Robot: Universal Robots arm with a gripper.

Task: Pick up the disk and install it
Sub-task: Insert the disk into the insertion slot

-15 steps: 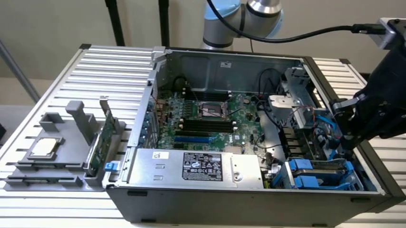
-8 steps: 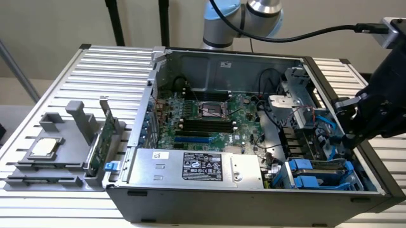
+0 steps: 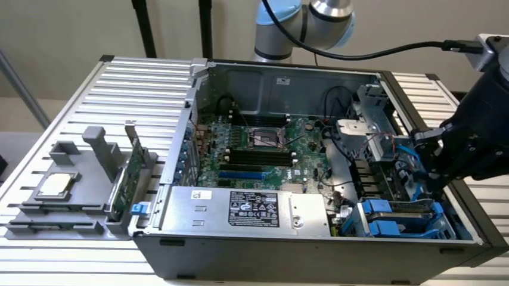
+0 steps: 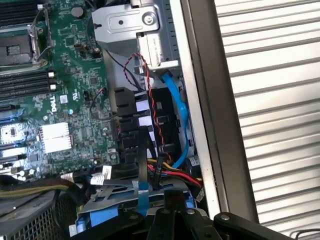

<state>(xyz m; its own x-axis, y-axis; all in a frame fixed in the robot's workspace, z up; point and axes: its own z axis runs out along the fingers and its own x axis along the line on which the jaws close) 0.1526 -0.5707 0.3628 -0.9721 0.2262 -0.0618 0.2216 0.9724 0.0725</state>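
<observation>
On the ribbed worktop [image 3: 143,77], inside the open case [image 3: 238,71], the disk [image 4: 112,200] is seen just beyond the fully closed end effector [image 4: 172,210], with a hold on it not discernible.

A ribbed, pale metal tabletop [image 3: 143,77] carries an open computer case [image 3: 278,261] lying on its side. Just beside the case, toward the exterior view's left, a grey holder [image 3: 68,156] stands on the same slats.

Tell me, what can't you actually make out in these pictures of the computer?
- Label on the disk: wrist view, covered by cables and the jaws, cut by the picture's edge.
- Whether the jaws touch the disk: exterior view, the arm's black wrist blocks it.
- Markings on the chip: exterior view, too small.
</observation>
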